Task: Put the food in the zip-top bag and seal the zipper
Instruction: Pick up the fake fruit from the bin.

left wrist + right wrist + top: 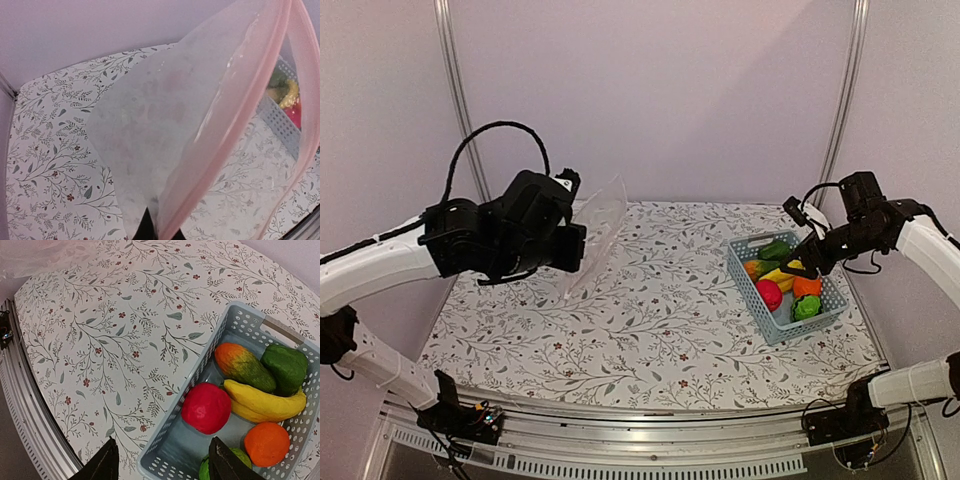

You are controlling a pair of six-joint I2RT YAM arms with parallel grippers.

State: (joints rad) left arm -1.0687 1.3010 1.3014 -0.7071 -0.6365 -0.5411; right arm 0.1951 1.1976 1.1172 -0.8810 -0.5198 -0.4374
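Gripping the bag (603, 215) just below its zipper (225, 130), the left claw (575, 245) is clenched on the plastic. It holds the bag raised off the worktop (650, 310) with the mouth gaping toward the basket (748, 290), apparently so items can be dropped in. The right claw (162, 465) is released, fingers spread, poised over the basket's near end beside the red fruit (206, 407) and judged ready for a first pick. All food lies in the basket, and none shows in the bag.

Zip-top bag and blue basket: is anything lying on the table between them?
Nothing: only bare floral tablecloth separates the zip-top bag from the blue basket, shown in the top external view.
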